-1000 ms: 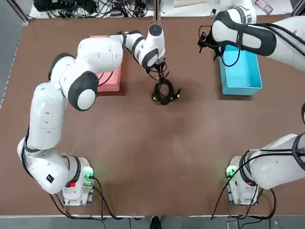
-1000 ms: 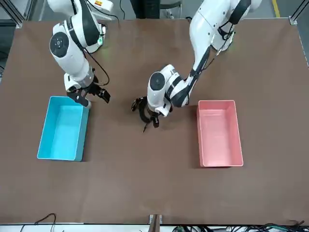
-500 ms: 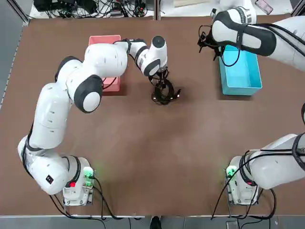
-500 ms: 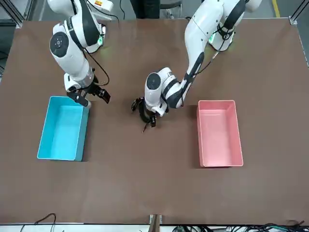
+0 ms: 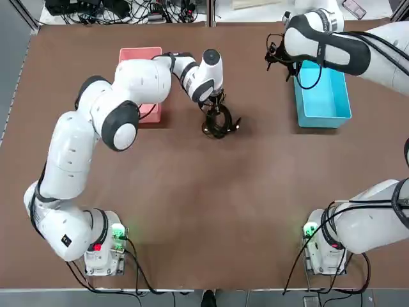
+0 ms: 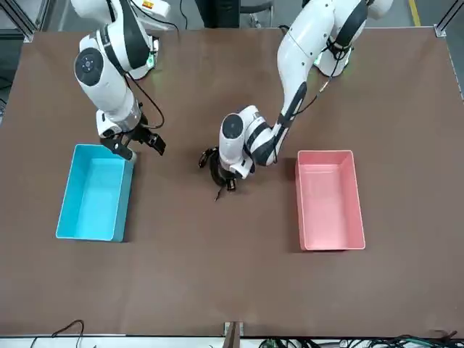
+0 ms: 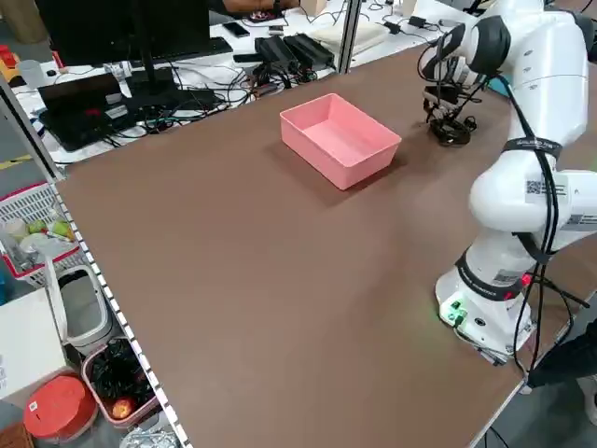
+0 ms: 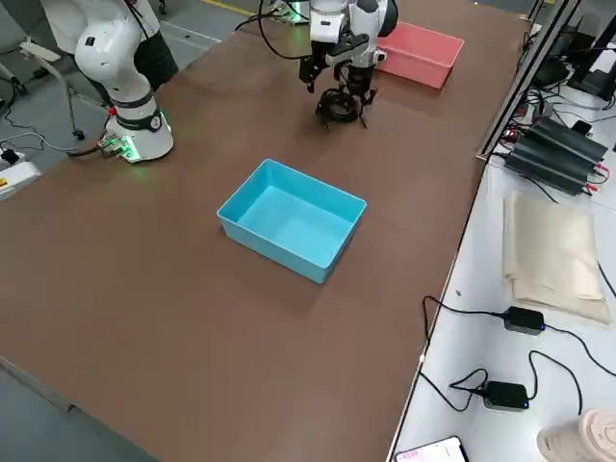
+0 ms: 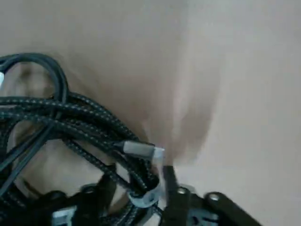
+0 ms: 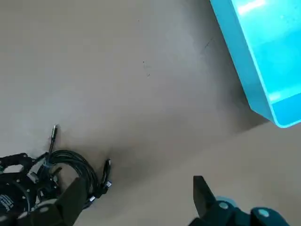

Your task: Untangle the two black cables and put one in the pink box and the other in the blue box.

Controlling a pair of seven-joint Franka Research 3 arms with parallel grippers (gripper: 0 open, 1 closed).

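The left gripper (image 9: pixel 140 175), part-spread, straddles the braided black cables (image 9: pixel 70 109): likely light, limp; pinch at the tie (image 9: pixel 145 197) between its fingertips. The right gripper (image 10: pixel 140 182) stands apart, spread.

the top view looked down from overhead, the front view faced the robot; both shared the whole brown worktop (image 5: pixel 192 211). the wrist views looked down close.

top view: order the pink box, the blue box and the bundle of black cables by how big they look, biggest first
1. blue box
2. pink box, with part of it hidden behind the left arm
3. bundle of black cables, at the left end effector
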